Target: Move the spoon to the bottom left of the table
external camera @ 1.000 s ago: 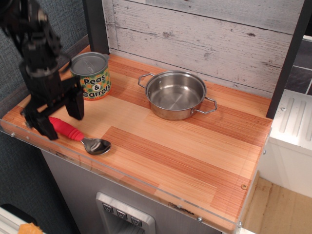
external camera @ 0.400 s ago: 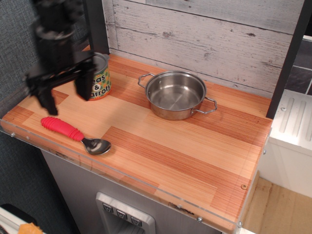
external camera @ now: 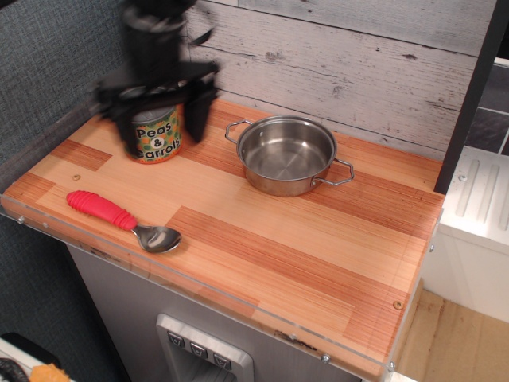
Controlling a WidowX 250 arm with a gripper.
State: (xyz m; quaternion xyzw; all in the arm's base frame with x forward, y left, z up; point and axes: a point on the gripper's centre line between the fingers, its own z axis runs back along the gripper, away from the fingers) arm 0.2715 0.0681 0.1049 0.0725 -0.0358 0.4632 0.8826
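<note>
The spoon, with a ribbed red handle and a shiny metal bowl, lies flat near the front left edge of the wooden table; its handle points left and its bowl points right. My black gripper hangs high above the back left of the table, in front of the can, well away from the spoon. Its two fingers are spread wide and hold nothing. The gripper is blurred by motion.
A can labelled Peas & Carrots stands at the back left, partly behind the gripper. A steel pot with two handles stands at the back middle. A clear acrylic rim runs along the front edge. A plank wall stands behind.
The gripper has let go of the spoon, risen and moved back and to the right, from over the spoon's handle to above the can. The spoon has stayed in place.
</note>
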